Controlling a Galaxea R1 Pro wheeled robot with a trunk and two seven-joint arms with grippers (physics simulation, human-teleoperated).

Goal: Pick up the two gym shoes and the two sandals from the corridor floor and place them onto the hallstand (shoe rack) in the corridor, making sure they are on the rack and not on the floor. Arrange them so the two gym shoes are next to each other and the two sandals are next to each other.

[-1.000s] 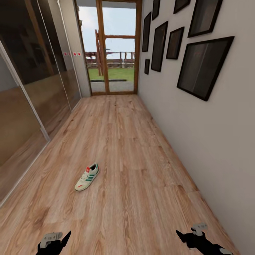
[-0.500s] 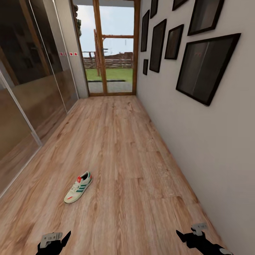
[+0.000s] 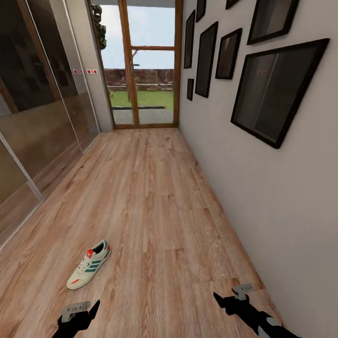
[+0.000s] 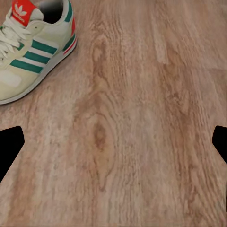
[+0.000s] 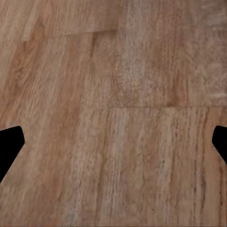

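1. Your gym shoe (image 3: 89, 271) lies on the corridor floor (image 3: 155, 202) in the lower left of the head view, toe toward the bottom-left corner and heel toward the far door. It sits just ahead of your left gripper (image 3: 79, 313), which I judge is why that arm is the one lined up for it.
2. In the left wrist view the same shoe (image 4: 33, 47) fills the upper left corner, off to one side of the gap between the fingers, so you are near it but not yet centred over it.
3. Your left fingers (image 4: 9, 146) show at both side edges of the wrist view with bare planks between them: spread wide, holding nothing.
4. Your right gripper (image 3: 232, 296) hangs low near the wall (image 3: 281, 206) at lower right. Its fingers (image 5: 9, 149) are likewise spread wide over bare floor, holding nothing.
5. Count: 1 gym shoe, 2 grippers, 8 dark picture frames (image 3: 277, 89) on the right-hand wall, some cut by the top edge, 1 glazed door (image 3: 141, 65) at the far end, and glossy sliding panels (image 3: 37, 108) along the left.
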